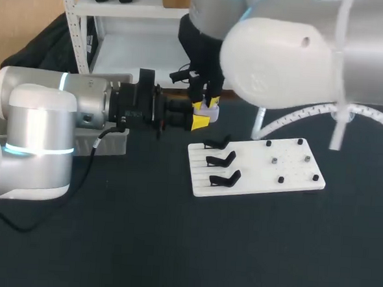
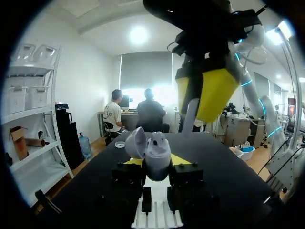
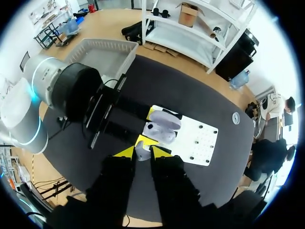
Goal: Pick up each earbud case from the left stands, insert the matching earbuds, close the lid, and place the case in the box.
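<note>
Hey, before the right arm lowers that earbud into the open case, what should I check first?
1. Grip of left gripper on pale lilac plastic earbud case: ok.
2. Hinged case lid open: ok.
3. Hold of right gripper on small white earbud: ok.
4. Earbud lined up over the case opening: cannot tell.
5. Case free of another earbud on that side: cannot tell.

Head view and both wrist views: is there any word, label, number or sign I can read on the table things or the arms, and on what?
None can be read.
Earbud case, lid open, held in the left jaws: plain, no print shows.
Earbud in the right jaws: too small to tell.
White board with its black stands: no label or number.
Both arms: no readable marking.
</note>
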Controlling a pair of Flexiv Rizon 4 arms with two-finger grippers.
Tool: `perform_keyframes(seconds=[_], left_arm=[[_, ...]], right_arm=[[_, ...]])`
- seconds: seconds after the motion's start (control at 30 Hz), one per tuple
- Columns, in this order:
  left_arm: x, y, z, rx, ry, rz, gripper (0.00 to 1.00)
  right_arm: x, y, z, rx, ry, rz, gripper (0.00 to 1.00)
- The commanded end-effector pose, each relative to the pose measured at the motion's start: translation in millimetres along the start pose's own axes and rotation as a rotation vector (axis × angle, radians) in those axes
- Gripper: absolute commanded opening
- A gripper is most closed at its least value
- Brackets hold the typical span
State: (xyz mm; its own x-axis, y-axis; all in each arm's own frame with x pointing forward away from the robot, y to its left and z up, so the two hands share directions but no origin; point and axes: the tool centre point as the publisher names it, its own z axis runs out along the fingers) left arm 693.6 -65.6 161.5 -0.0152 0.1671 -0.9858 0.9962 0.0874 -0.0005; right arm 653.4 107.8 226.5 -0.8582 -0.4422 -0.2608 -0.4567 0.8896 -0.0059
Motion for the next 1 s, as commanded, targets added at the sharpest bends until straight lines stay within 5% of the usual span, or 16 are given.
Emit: perform_keyframes(seconds=[0.03,1.0], left_arm=[[0.5,-1.0,0.2,-0.004,-0.001,0.001,0.00],[0.5,-1.0,0.2,-0.004,-0.001,0.001,0.00]], right_arm=[[-10.1,1.3,3.7,0.009,0.025,-0.002,0.00],[-17.8,-11.6,19.3,0.071,0.050,-0.027,0.00]])
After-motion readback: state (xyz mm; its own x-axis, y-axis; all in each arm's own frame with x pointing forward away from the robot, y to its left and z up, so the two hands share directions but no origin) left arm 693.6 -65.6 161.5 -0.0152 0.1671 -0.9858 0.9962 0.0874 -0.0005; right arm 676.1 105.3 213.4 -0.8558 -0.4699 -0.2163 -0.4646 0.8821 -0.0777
